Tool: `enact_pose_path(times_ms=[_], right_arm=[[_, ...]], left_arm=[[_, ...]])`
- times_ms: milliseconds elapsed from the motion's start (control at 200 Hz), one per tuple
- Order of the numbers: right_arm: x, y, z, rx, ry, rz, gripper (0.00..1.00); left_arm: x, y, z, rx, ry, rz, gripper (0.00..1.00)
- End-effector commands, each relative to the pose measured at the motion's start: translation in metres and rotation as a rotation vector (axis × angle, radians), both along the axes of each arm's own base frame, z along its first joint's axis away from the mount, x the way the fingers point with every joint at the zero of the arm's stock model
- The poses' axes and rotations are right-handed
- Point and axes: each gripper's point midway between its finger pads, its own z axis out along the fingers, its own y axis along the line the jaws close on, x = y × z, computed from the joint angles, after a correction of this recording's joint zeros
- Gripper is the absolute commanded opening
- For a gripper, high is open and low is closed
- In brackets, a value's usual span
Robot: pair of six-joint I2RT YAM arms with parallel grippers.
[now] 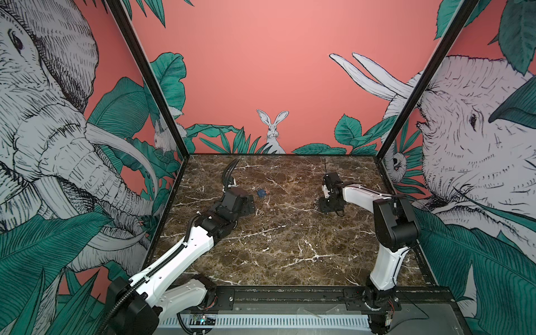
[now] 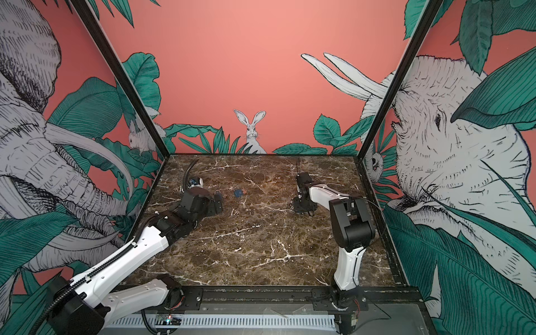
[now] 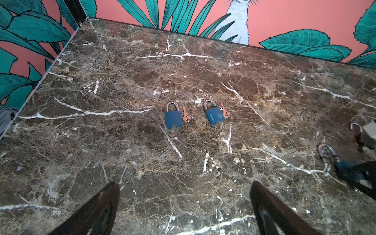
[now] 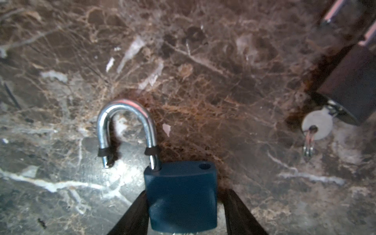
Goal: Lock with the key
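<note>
A blue padlock [image 4: 181,183] lies on the marble with its steel shackle [image 4: 126,109] swung open. My right gripper [image 4: 186,192] straddles its body. One finger touches the body and a narrow gap shows at the other, so the jaws are open. In the left wrist view this padlock [image 3: 326,151] shows at the edge. A dark padlock [image 4: 354,81] with a silver key [image 4: 317,126] in its underside lies close by. My left gripper [image 3: 184,185] is wide open over bare marble. In both top views the left gripper [image 1: 251,204] [image 2: 216,203] is raised and the right gripper [image 1: 330,210] [image 2: 303,209] is low.
Two closed blue padlocks [image 3: 173,119] [image 3: 213,116] lie side by side ahead of my left gripper, each with a copper-coloured key [image 3: 186,116] [image 3: 224,112] beside it. In a top view one of them [image 1: 262,193] lies between the arms. Printed walls enclose the table [image 1: 284,246].
</note>
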Motion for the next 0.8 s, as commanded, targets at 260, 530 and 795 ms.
enact_pose_path(times_ms=[260, 530, 795], right_arm=[[-0.019, 0.000, 0.004, 0.019, 0.029, 0.026, 0.34], [-0.005, 0.016, 0.037, 0.105, -0.072, 0.072, 0.27], [-0.001, 0.038, 0.076, 0.257, -0.162, 0.086, 0.22]], left_arm=[[0.004, -0.008, 0.001, 0.063, 0.046, -0.061, 0.99], [0.002, -0.005, -0.002, 0.096, 0.082, -0.061, 0.99], [0.000, -0.008, 0.014, 0.060, 0.069, -0.067, 0.99]])
